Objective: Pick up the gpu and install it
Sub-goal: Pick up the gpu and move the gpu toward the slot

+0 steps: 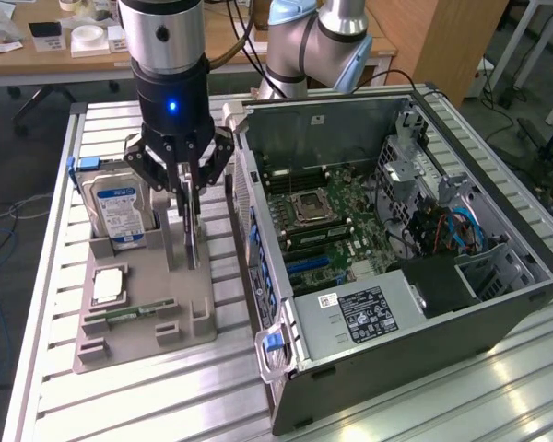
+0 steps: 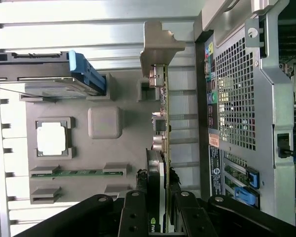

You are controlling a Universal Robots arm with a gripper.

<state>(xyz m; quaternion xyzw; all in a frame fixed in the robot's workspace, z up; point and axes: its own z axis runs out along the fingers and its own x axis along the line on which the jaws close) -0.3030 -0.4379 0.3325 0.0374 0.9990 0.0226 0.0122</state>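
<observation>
The gpu [image 2: 164, 148] stands on edge in the tray [image 1: 138, 313], at 9 o'clock of the case [image 1: 396, 304]. The claw [image 1: 187, 207] straddles it; whether it clamps yet, I cannot tell. The grip should sit centred and square, and the lift should be straight out of the slot, to avoid snagging.

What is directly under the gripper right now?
The gpu, standing on edge in the grey holder tray. Its bottom edge is hidden in the tray's slot, and the gripper covers part of its top.

tray [image 1: 157, 308]: on worktop [image 1: 101, 405], 9 o'clock of case [image 1: 396, 368]
hard drive [image 1: 120, 207]: tray's 11 o'clock corner
gpu [image 1: 192, 249]: tray's 3 o'clock edge
</observation>
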